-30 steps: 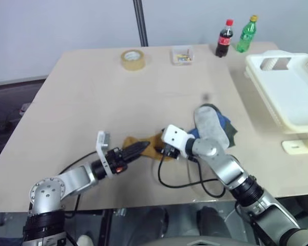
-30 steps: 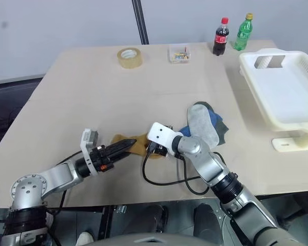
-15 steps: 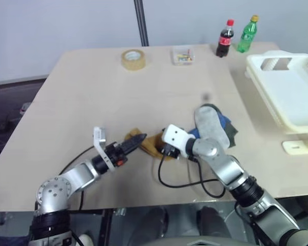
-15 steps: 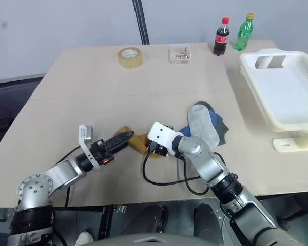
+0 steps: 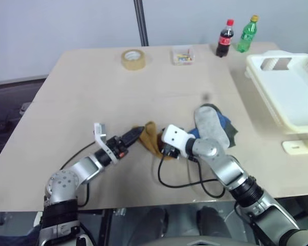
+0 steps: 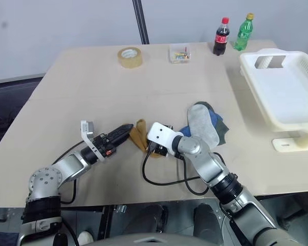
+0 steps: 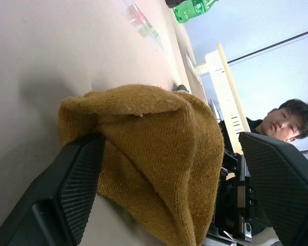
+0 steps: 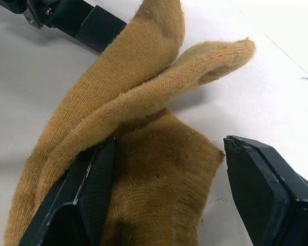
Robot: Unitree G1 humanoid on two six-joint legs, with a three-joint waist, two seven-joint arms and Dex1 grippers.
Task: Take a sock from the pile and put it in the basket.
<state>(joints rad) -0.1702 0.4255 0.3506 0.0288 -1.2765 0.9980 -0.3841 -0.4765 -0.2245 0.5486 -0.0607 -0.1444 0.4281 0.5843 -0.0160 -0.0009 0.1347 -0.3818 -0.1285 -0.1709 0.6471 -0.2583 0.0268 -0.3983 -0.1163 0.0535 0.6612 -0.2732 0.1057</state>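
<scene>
Lying crumpled on the beige table point(image 5: 92, 87), folded over itself into a raised hump: mustard yellow-brown ribbed knit sock point(image 5: 150, 139), soft and fuzzy at the edges. Bracketed by both grippers, left gripper point(image 5: 135, 135) open wide, one finger against the fold; right gripper point(image 8: 164, 205) open too, sock between its fingers, nothing clamped. Just beside the pile of grey, blue and dark green socks point(image 5: 213, 126). Well apart from the white slotted plastic basket point(image 5: 290, 87).
</scene>
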